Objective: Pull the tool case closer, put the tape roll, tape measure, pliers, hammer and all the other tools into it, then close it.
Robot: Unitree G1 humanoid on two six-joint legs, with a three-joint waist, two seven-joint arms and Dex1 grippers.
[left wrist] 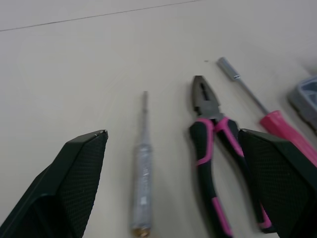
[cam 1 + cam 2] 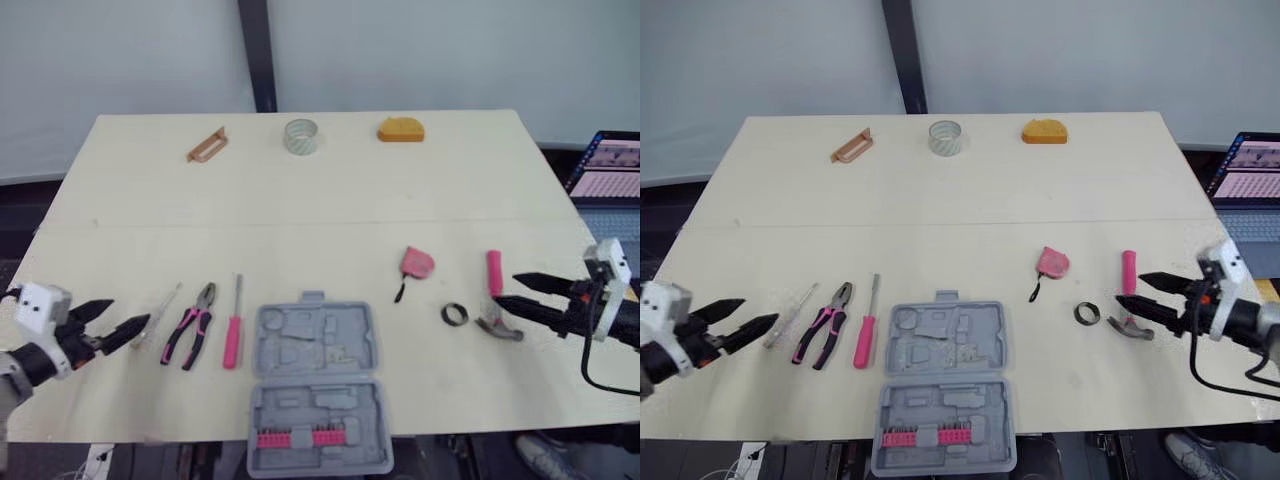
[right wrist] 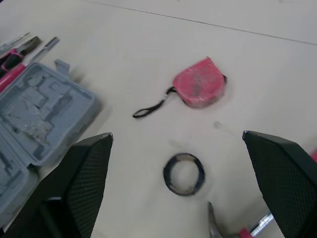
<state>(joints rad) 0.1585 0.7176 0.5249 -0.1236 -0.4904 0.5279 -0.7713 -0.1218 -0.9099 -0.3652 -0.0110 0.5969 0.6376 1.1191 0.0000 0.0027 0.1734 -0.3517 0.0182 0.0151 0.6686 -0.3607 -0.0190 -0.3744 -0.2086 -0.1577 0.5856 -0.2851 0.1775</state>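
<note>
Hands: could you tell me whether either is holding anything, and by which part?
Nothing is held: the left hand and right hand are both open and empty.

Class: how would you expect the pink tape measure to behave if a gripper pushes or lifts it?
The tape measure lies flat on its broad side, so a push would probably slide it, not roll it. Its shell looks hard, likely stiff when gripped. Its black strap lies in a loose curve, so it would probably dangle.
</note>
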